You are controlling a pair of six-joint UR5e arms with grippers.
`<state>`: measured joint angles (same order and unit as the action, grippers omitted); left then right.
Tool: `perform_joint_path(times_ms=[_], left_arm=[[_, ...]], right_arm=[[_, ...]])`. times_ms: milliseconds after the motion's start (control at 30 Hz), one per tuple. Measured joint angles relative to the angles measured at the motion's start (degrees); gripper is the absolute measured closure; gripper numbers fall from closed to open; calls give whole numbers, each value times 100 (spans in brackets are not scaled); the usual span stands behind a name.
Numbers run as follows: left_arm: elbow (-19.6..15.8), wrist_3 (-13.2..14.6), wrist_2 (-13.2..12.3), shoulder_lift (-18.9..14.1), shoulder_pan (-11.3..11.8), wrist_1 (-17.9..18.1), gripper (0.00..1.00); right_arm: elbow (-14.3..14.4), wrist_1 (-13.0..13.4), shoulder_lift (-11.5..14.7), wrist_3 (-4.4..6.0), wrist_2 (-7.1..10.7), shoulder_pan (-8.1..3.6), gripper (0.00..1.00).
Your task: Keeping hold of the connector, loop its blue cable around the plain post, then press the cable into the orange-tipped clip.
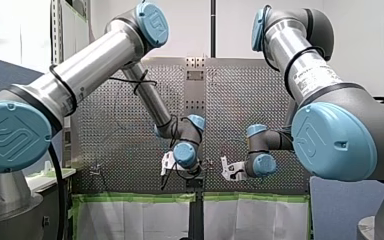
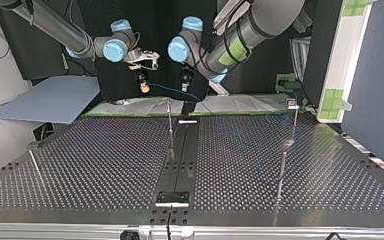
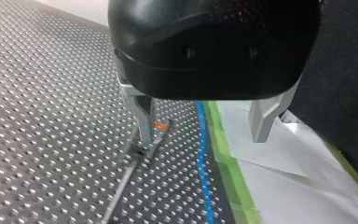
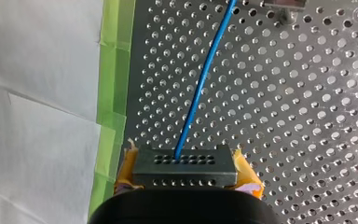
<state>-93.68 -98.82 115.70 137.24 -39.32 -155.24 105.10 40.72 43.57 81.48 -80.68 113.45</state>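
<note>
In the right wrist view a grey perforated connector (image 4: 185, 165) sits between the yellow pads (image 4: 248, 173) of my right gripper (image 4: 186, 179), which is shut on it. The blue cable (image 4: 200, 88) runs straight ahead from it over the perforated plate. In the top view my right gripper (image 2: 143, 88) hangs above the table's far edge, and the cable (image 2: 172, 89) sags across to my left gripper (image 2: 185, 82). The left wrist view shows my left gripper (image 3: 205, 135) open, with the cable (image 3: 202, 154) lying below the gap. The orange-tipped clip (image 3: 160, 125) stands right beside one metal finger (image 3: 144, 116).
Thin upright rods stand on the perforated table (image 2: 105, 160): one in the middle (image 2: 170, 127), one at the top view's right (image 2: 281, 175), one at its left (image 2: 35, 167). A small fixture (image 2: 292, 104) sits at the far right. Green tape (image 3: 235, 186) and white sheeting line the edge.
</note>
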Motion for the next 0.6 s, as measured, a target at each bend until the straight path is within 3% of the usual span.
perform_joint_path(times_ms=[167, 500, 600], left_arm=[[-13, -19, -78, 118, 76, 98, 0], [-18, -48, -130, 141, 276, 209, 0], [-17, -51, -174, 143, 345, 220, 0]], right_arm=[[0, 48, 1, 35, 168, -24, 100], [-1, 105, 0, 144, 744, -29, 100], [-2, 111, 1, 153, 839, -29, 100]])
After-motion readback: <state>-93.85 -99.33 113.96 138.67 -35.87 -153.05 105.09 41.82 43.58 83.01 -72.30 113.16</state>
